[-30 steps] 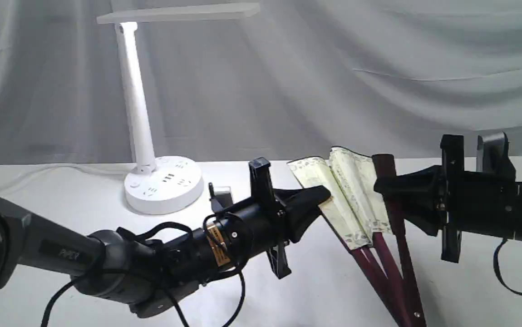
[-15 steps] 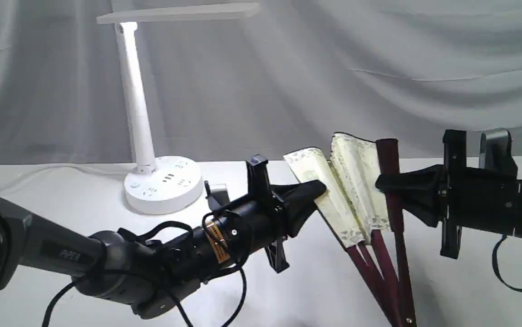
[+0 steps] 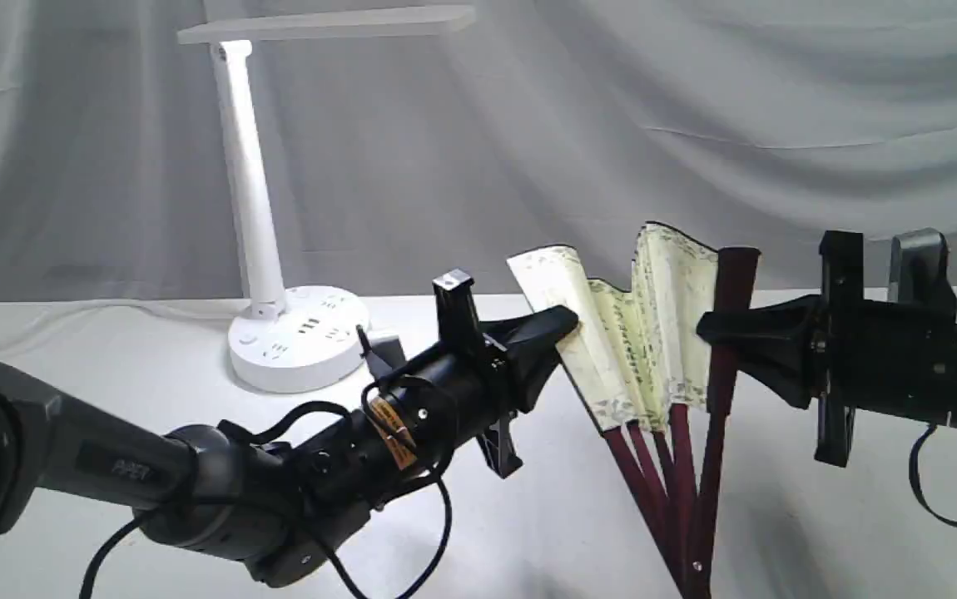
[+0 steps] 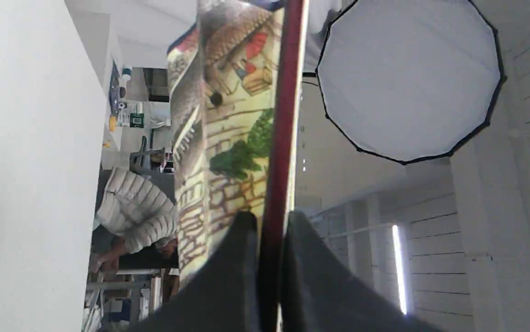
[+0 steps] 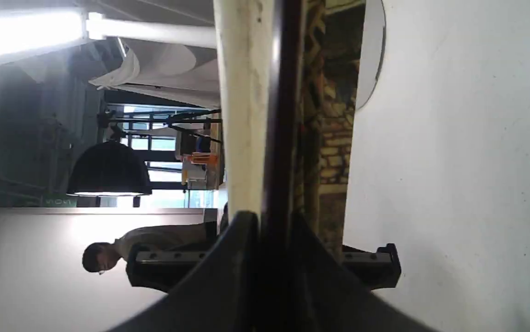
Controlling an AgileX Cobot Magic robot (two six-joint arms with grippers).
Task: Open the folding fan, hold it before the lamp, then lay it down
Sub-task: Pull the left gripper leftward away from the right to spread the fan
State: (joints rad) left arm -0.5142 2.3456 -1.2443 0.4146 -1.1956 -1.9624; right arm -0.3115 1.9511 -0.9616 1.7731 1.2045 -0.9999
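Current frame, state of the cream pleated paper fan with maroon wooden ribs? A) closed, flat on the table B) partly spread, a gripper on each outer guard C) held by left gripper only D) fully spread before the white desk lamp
B: the cream pleated paper fan shows only a few pleats apart, the left gripper shut on one outer guard and the right gripper on the other.

One folding fan [image 3: 645, 333], one lamp [image 3: 250, 191], two hands: left hand [image 3: 566, 320], right hand [image 3: 705, 329].
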